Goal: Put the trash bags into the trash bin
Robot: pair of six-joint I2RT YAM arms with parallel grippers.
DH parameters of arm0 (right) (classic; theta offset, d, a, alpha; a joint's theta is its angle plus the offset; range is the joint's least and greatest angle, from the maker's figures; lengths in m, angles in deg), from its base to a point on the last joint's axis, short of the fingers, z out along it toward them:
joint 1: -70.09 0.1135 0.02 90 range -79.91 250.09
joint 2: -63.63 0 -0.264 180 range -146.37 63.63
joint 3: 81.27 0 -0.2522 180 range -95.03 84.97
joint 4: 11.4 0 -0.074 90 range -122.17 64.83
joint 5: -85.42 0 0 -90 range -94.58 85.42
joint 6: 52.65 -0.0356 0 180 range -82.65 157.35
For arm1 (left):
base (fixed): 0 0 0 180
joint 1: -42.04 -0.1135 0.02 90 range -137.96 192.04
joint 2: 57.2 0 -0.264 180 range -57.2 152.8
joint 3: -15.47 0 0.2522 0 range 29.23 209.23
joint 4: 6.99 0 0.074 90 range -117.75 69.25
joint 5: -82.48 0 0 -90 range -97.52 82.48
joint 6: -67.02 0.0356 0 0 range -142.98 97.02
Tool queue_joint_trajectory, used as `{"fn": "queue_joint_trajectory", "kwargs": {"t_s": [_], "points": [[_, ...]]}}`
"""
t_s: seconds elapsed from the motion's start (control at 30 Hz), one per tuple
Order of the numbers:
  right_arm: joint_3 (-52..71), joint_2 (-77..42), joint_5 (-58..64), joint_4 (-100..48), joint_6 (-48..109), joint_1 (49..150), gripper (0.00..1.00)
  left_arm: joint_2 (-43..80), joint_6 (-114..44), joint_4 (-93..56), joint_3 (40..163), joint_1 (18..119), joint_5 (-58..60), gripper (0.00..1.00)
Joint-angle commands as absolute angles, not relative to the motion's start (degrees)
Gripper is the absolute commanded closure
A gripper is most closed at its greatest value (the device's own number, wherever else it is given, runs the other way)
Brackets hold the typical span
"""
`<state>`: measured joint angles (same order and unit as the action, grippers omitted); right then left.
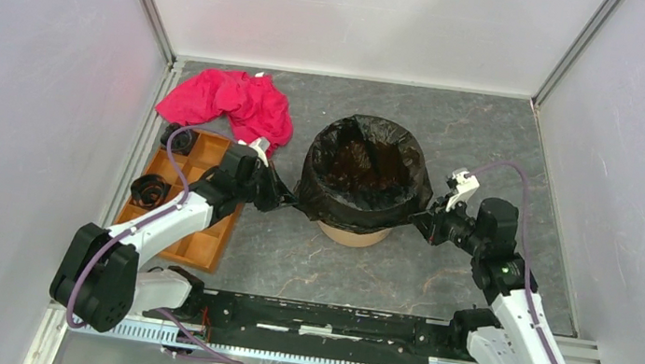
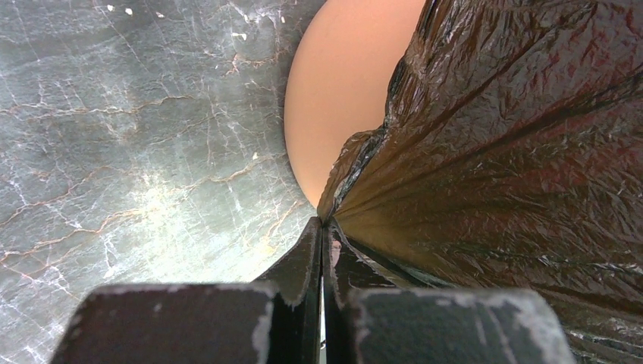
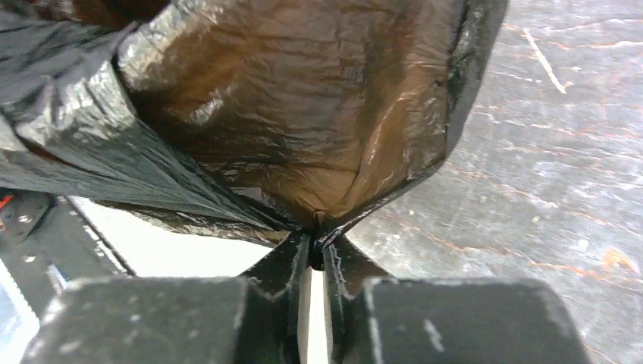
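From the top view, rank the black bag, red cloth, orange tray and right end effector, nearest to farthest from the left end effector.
1. Black bag: pinched in the left end effector.
2. Orange tray, to its left, and red cloth, behind: too close to call.
3. Right end effector: across the bin, far right.

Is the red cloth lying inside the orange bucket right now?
No, the red cloth lies on the table behind the tray, apart from the bucket, which is lined with the black bag.

The glossy crinkly black plastic bag (image 1: 363,202) lines the upright round terracotta-orange plastic bucket (image 1: 351,235), its mouth open and its skirt draped over the rim.
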<state>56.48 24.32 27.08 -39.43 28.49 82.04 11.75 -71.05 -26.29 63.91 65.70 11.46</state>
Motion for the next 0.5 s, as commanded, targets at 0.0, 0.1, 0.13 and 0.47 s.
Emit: {"fn": "queue_joint_trajectory", "kwargs": {"t_s": [0.0,0.1,0.13,0.47], "points": [[58.3,24.61,19.24,-36.96,27.83,82.0,0.93,11.85,-71.87,-22.51,64.1,66.26,11.96,0.98],[61.46,21.69,24.48,-32.01,25.22,82.0,0.97,13.42,-72.19,-21.5,64.59,66.6,12.47,0.98],[62.51,20.49,26.33,-30.28,24.69,82.07,0.97,13.79,-72.24,-21.27,64.68,66.76,12.44,0.98],[57.29,20.01,17.89,-42.03,27.42,81.97,0.6,13.85,-70.36,-22.89,65.01,67.58,11.29,0.98]]}}
